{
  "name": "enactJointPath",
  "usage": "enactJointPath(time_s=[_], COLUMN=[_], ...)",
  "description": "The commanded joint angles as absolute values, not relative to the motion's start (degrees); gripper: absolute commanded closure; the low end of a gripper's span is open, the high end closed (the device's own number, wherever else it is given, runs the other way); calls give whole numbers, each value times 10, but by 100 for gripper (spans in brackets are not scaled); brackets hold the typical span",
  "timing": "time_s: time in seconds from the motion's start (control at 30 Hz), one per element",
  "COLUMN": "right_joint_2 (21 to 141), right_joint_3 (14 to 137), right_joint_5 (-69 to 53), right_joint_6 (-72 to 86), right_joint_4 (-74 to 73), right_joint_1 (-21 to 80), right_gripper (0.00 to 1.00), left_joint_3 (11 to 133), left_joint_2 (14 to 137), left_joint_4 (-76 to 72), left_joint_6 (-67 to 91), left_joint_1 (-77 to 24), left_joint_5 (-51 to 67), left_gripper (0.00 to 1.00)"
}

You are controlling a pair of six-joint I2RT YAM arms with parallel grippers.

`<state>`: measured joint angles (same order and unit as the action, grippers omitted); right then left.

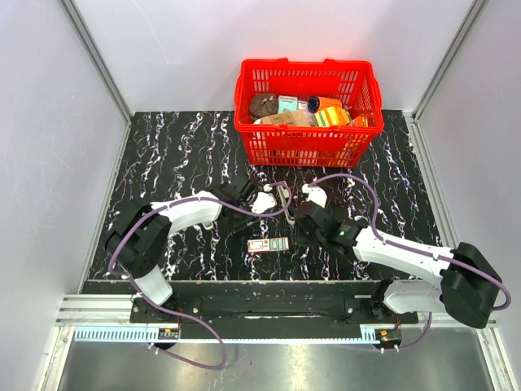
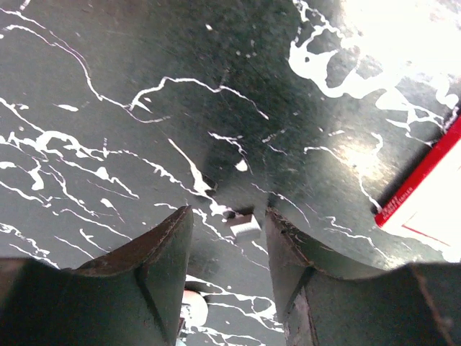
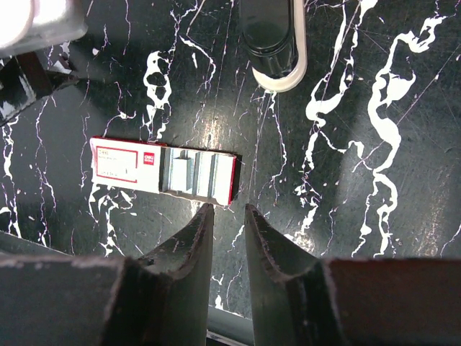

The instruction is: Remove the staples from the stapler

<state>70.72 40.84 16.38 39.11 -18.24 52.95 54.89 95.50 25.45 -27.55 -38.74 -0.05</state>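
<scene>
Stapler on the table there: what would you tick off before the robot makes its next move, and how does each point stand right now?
1. Locate the stapler: ok; what looks like it lies beyond the right gripper, untouched in the right wrist view.
2. Check the right gripper is free: ok; jaws slightly apart, nothing between them.
3. Check the left gripper is free: cannot tell; jaws apart, but a small grey piece sits between the fingertips, contact unclear.
4. Check the staple box is clear of the stapler: ok; it lies open, apart from it.
5. Check whether the stapler is already unloaded: cannot tell; only one end shows.
</scene>
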Motion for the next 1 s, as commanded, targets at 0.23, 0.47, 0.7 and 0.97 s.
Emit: enactJointPath(time_s=[0.23,0.47,0.7,0.97], right_joint_2=[687,689,692,691], right_joint_3=[404,403,404,404], right_joint_5=[158,156,155,155], right_joint_6=[392,393,392,393], right_joint_4=[-163,-163,-163,-163], right_joint_1=[521,519,518,518], right_gripper=[71,70,71,71], left_joint_3=[585,580,577,578], left_joint_2=[992,985,971,943], left_joint_4=[235,242,248,266], left_joint_6=[-286,-284,-286,-276], left_joint_1=[-386,-368,-340,-340], left_joint_5=[-45,-41,-34,-4], left_gripper=[51,51,51,51])
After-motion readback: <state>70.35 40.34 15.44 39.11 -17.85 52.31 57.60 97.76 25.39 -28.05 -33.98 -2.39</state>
